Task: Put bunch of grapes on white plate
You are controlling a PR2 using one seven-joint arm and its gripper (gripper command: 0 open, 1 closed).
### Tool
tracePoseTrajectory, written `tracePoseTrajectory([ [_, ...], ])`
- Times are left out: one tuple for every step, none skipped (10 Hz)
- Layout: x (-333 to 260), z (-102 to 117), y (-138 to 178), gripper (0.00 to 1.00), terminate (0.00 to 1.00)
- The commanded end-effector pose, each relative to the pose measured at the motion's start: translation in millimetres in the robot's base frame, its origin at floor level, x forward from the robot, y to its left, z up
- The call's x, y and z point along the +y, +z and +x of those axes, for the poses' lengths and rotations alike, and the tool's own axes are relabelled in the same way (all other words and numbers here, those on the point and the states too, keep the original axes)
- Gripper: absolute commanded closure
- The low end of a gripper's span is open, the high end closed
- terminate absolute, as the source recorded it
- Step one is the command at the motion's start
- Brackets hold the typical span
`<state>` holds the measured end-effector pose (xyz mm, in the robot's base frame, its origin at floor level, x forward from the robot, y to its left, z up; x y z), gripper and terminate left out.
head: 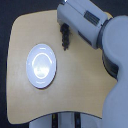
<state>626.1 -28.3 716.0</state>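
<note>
A dark purple-black bunch of grapes (65, 37) hangs or lies near the far middle of the wooden table, just under the end of my arm. My gripper (64, 23) sits right above the bunch's top end, and its fingers are hidden by the grey arm housing and blur. The round glossy white plate (41, 65) lies on the table toward the exterior view's left, well apart from the grapes and nothing rests on it.
The light wooden table (75, 85) has rounded corners and a dark floor around it. My bulky grey arm and body (107, 45) fill the exterior view's right side.
</note>
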Motion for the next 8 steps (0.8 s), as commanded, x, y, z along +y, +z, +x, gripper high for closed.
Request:
tracePoseTrajectory([
  [-7, -1, 17, 1.00, 0.00],
  [-9, -2, 19, 1.00, 0.00],
  [-11, -5, 23, 1.00, 0.00],
  [-10, -8, 36, 1.00, 0.00],
  [-8, -10, 57, 1.00, 0.00],
  [-8, -9, 92, 1.00, 0.00],
  [-6, -9, 111, 1.00, 0.00],
  [-6, -8, 135, 1.00, 0.00],
])
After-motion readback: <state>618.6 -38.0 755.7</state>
